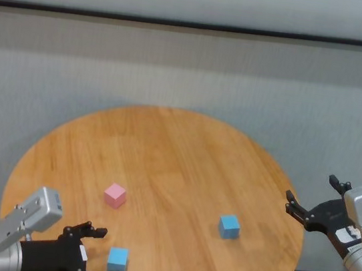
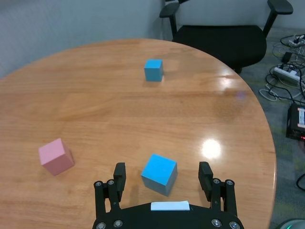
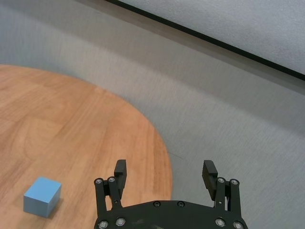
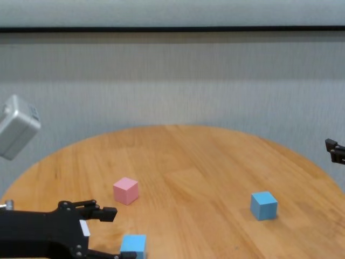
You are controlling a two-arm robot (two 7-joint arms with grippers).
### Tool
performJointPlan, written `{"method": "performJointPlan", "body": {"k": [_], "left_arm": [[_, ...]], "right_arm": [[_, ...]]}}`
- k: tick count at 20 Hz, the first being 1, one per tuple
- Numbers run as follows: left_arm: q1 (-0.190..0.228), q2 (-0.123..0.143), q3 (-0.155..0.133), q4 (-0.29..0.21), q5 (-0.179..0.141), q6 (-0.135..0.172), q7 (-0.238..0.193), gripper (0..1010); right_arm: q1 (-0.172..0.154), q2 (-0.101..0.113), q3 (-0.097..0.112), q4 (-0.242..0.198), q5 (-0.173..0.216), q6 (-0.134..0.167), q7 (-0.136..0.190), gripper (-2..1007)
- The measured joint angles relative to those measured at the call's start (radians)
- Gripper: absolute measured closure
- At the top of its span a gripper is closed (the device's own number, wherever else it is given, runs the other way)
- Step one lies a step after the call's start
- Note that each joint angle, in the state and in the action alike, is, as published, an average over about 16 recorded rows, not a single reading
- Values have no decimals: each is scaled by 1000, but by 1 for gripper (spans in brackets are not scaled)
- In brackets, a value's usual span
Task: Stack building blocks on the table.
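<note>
Between the spread fingers of the left tool (image 2: pixel 164 179) sits 1 light blue block (image 2: pixel 159 173), low on the tabletop (image 2: pixel 119 95) near its front edge and turned a little askew to the jaws. Those jaws stand wide with nothing gripped, a gap showing on either side of the cube. That skew looks like the main risk: if the fingers close on corners instead of flat faces, the block could twist, squirt out, or ride up crooked and then sit badly on whatever it is stacked on. A descent that is slightly off could also shove it forward rather than straddle it.

Off to one side of the left tool, near but apart, lies the pink block (image 2: pixel 56 156); a careless swing could nudge it. Well ahead, across the wood, rests the second blue block (image 2: pixel 154 69), closer to the right tool (image 3: pixel 164 175), which hangs wide and empty out past the tabletop's rim, idle. Nothing stands between the 3 cubes. Beyond the far edge I can see an office chair (image 2: pixel 224 33) and cables (image 2: pixel 286 71) on the floor, clear of the work.
</note>
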Motion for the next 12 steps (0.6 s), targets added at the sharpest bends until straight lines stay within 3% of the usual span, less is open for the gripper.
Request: {"method": "performJointPlan", "body": {"k": [12], "left_arm": [[-37, -30, 24, 63, 19, -6, -28, 8]], "right_arm": [[0, 0, 0, 0, 0, 0, 0, 4]]}}
